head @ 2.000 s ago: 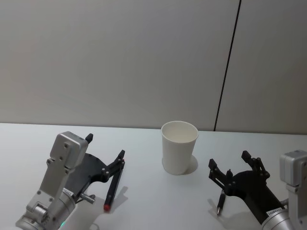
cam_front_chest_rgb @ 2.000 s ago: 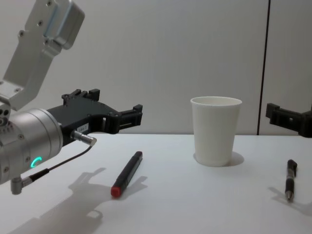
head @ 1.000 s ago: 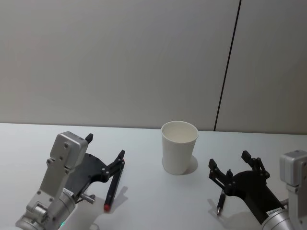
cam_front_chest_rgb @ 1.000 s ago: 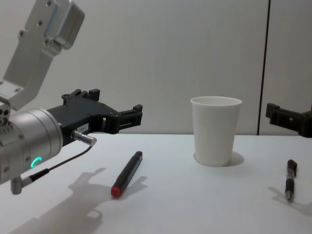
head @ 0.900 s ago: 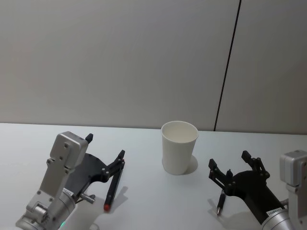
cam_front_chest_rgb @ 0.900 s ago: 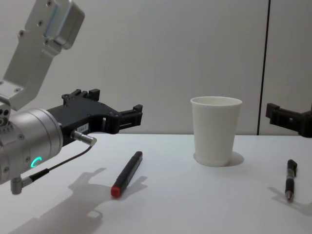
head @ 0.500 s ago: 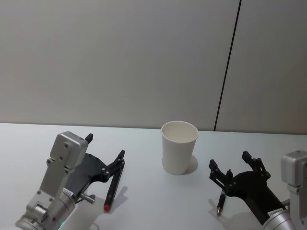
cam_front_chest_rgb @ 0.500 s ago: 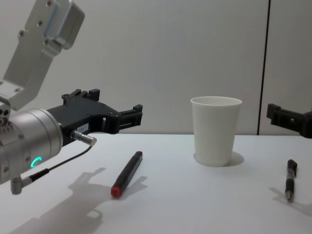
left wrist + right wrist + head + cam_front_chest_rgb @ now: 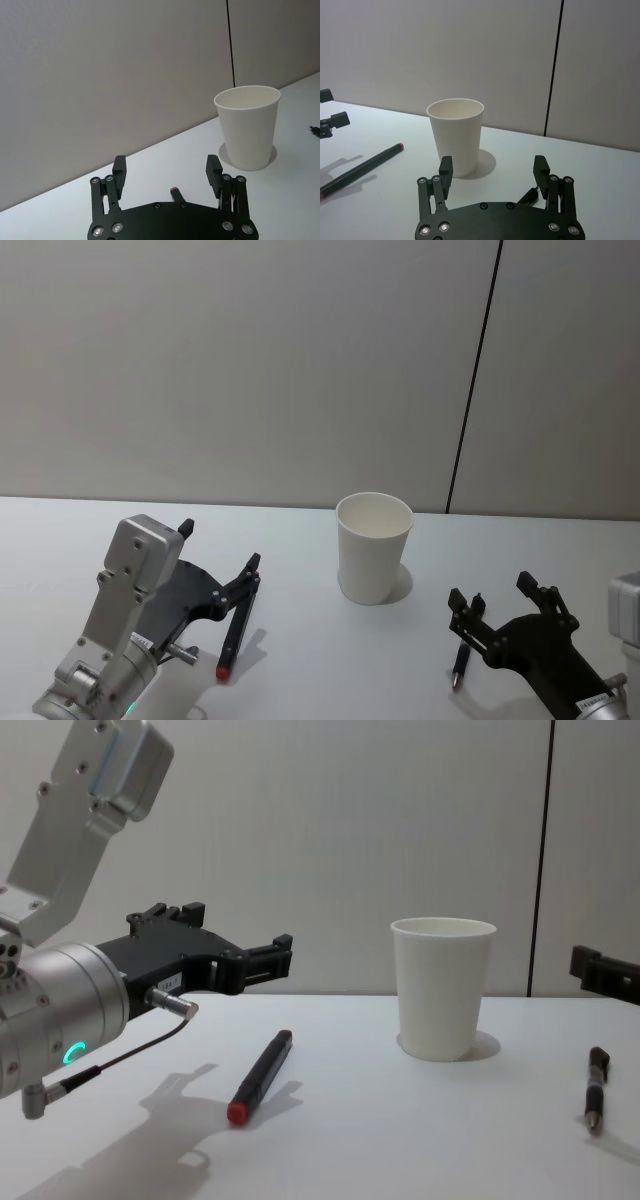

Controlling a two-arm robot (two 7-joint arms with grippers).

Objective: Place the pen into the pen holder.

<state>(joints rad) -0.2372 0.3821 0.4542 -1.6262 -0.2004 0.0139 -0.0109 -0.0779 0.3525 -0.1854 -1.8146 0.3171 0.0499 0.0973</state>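
White tapered paper cup (image 9: 373,545) stands mid-frame. The spread right gripper (image 9: 491,590) hovers above the slim black pen (image 9: 460,665), lower right (ungrasped); next, probably descend and pinch. The left gripper (image 9: 220,543) is spread too.

Nothing legible anywhere: one small white sticker (image 9: 168,982) on the left gripper (image 9: 166,167), print too tiny to read.

1. Left gripper (image 9: 166,171): jaws wide apart.
2. Pen (image 9: 174,190): red end shows between the jaws, touching neither. The rest is hidden behind the gripper body.
3. Cup (image 9: 247,127): white, upright on the counter (image 9: 290,190), beyond the jaws and well apart from them.
4. Grey wall (image 9: 100,75) behind, with one dark vertical seam (image 9: 230,40).
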